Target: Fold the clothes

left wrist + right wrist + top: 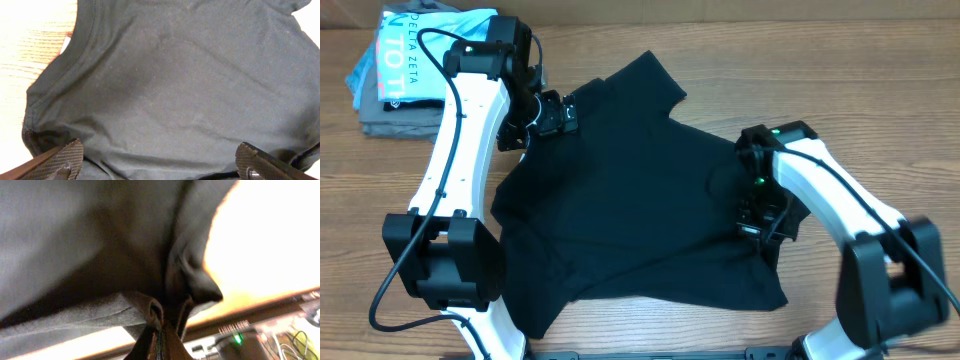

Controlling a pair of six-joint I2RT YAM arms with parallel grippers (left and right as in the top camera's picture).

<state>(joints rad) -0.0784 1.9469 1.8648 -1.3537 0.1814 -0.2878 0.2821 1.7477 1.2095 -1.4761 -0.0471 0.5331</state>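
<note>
The black T-shirt (pixel 630 180) lies spread out and rumpled across the middle of the wooden worktop (pixel 880 90). The left fingers (pixel 70 156) are wide open well above the fabric near the collar, holding nothing. At the shirt's edge on the right arm's side, the right fingers (pixel 161 342) are pinched tight on a bunched fold of black cloth. In the far corner, a light blue shirt (pixel 420 40) sits on grey garments (pixel 385 125).
</note>
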